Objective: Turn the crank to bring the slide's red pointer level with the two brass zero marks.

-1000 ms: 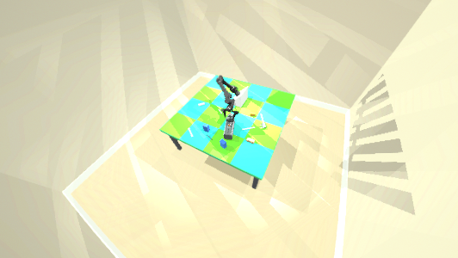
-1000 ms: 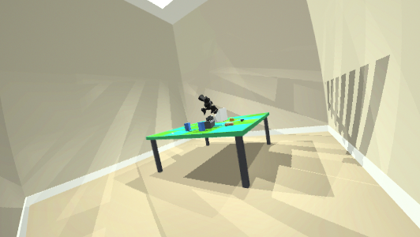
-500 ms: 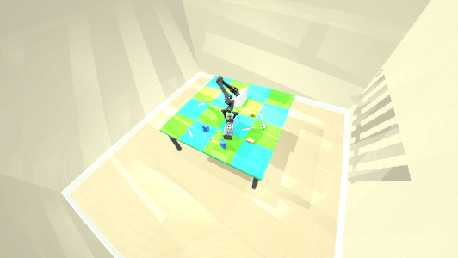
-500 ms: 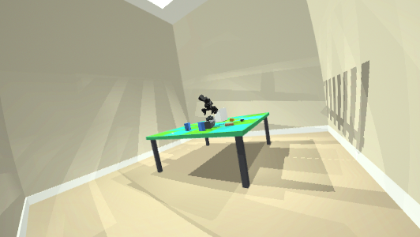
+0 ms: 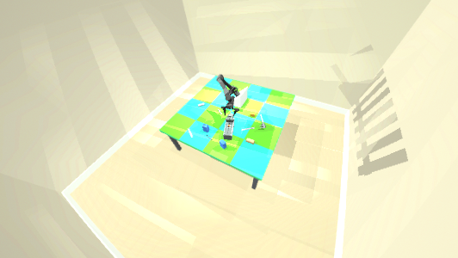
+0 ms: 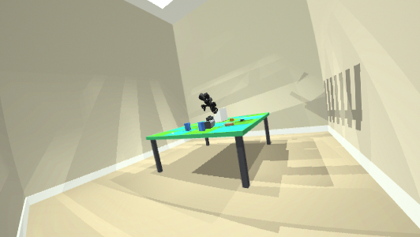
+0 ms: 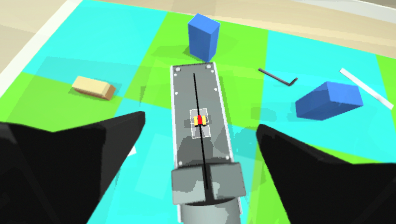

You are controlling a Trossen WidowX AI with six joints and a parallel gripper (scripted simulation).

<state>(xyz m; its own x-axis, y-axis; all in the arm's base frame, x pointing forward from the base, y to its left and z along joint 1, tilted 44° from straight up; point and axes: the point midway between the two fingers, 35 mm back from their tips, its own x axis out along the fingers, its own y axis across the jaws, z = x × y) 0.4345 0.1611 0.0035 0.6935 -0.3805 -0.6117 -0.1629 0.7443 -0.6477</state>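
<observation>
The machine (image 5: 229,129) (image 6: 209,124) (image 7: 187,147) is a long grey box on the table, with a dark slot along its top. The slide's red pointer (image 7: 200,120) sits in the wrist view between two small yellow brass marks and looks about level with them; a tiny offset cannot be told. A grey block (image 7: 225,181) and a round grey part (image 7: 210,214) are at the machine's near end. The crank handle is not visible in the wrist view and cannot be made out in the top and exterior views. My gripper (image 5: 230,110) (image 7: 201,123) is open and empty, above the machine's near end.
Two blue blocks stand on the table, one (image 7: 202,39) (image 5: 222,144) beyond the machine's far end and one (image 7: 327,101) (image 5: 206,128) to its side. A hex key (image 7: 280,77), a white strip (image 7: 366,88) and a tan block (image 7: 93,87) (image 5: 250,141) lie around. A white panel (image 5: 241,98) (image 6: 221,114) stands near the arm.
</observation>
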